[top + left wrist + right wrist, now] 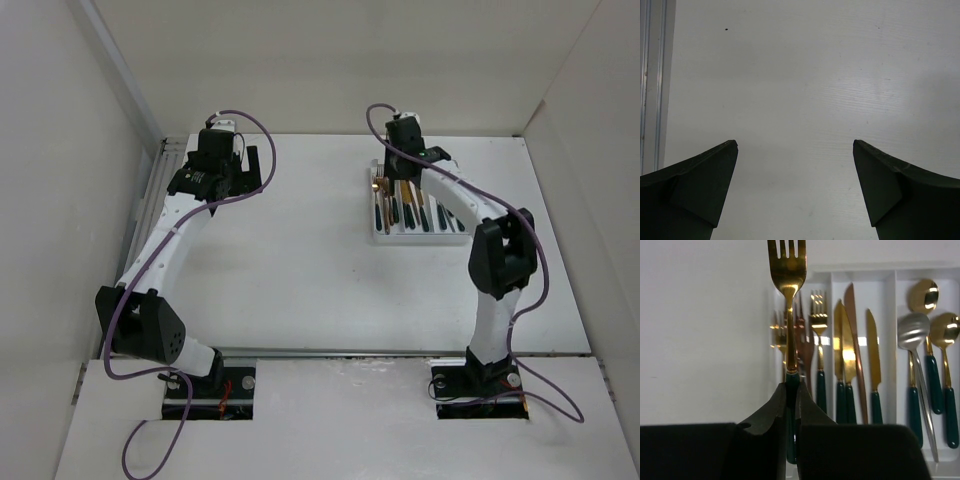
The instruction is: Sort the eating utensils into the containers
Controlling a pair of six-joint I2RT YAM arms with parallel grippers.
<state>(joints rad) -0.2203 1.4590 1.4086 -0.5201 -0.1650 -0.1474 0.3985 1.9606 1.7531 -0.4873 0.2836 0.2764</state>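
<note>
My right gripper [792, 385] is shut on the dark green handle of a gold fork [788, 300], whose tines point away from me, over the left edge of the white tray [865, 271]. The tray's left compartment holds forks [817, 340], the middle one knives [855, 350], and the right one spoons [925, 340], one of them silver. From above, the right gripper [393, 168] hovers at the back left of the tray [378, 238]. My left gripper [795, 145] stands open over bare table at the back left [248, 170], with nothing between its fingers.
White walls enclose the table on three sides. A metal rail [652, 85] runs along the table's left edge, close to the left gripper. The right arm's elbow [503, 258] rises just right of the tray.
</note>
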